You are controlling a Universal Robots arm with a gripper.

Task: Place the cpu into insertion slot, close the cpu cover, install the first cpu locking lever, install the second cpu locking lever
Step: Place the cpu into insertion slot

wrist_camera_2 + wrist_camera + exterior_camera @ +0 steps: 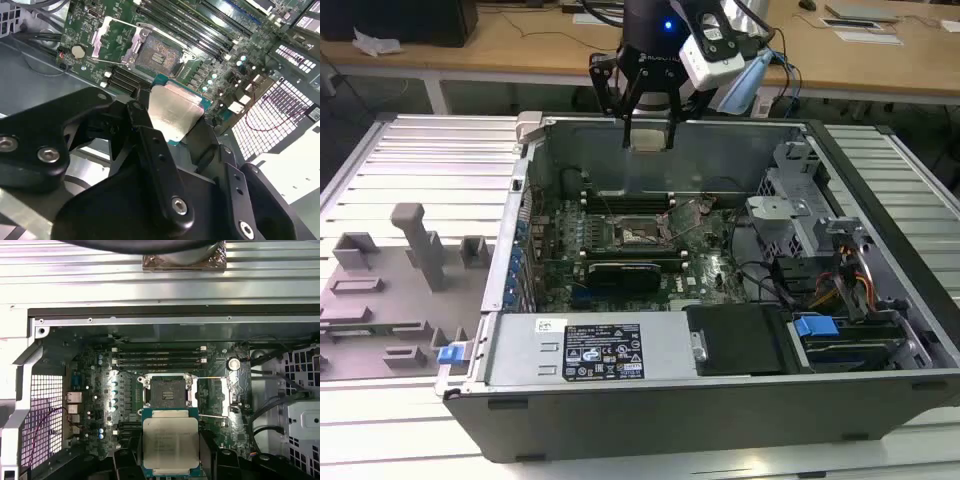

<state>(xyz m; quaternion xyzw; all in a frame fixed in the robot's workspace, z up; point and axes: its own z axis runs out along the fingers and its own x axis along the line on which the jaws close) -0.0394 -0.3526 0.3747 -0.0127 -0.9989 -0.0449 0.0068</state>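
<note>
Count, exterior view's left to right: one grey fixture tray (pixel 380 300), then one open computer case (pixel 620 425) containing one green board (pixel 710 270) with one insertion slot (pixel 642 232), pin field bare, its cpu cover (pixel 134 46) swung open beside it. One gripper (pixel 649 130) hangs above the case's open interior, fingers (pixel 150 140) closed on the edges of one cpu (pixel 170 442), held flat, well apart from the slot.
</note>
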